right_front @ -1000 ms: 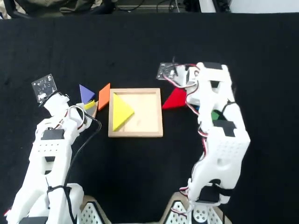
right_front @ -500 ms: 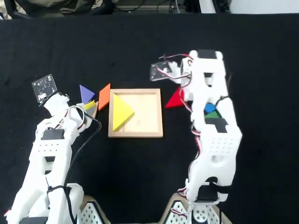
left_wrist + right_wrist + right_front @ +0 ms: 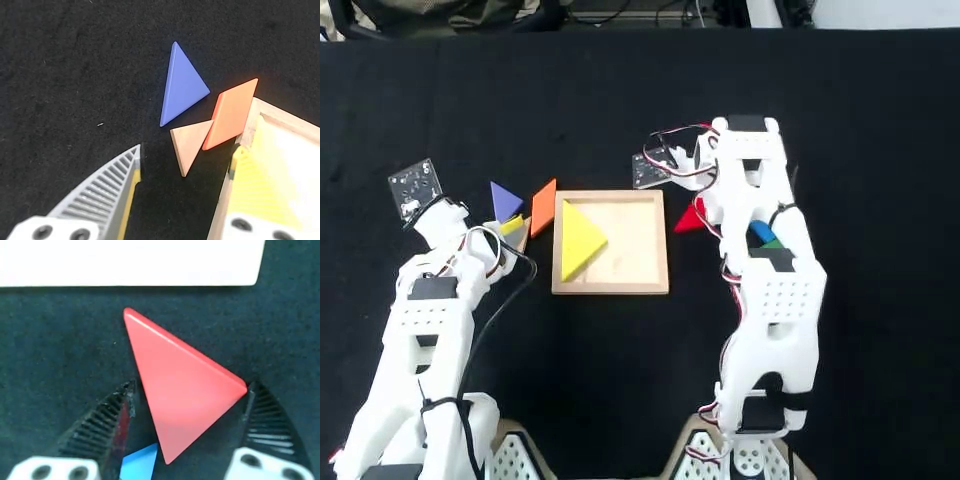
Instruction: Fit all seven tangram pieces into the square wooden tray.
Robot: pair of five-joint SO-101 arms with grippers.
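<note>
Two ribbed fingers of the right gripper [image 3: 190, 386] stood spread, one on either side of the flat red wooden triangle [image 3: 175, 370], not clamped on it. The piece lay on the black cloth [image 3: 620, 110] just outside the square wooden tray [image 3: 610, 288], by its right rim. Judged light, stiff, thin and smooth-faced, so apt to pivot if pinched at a corner. Better hold: low, across the body. A small blue piece [image 3: 140, 462] lay by its tip. The left gripper [image 3: 186, 152] was open and empty over a small natural-wood triangle [image 3: 190, 145].
</note>
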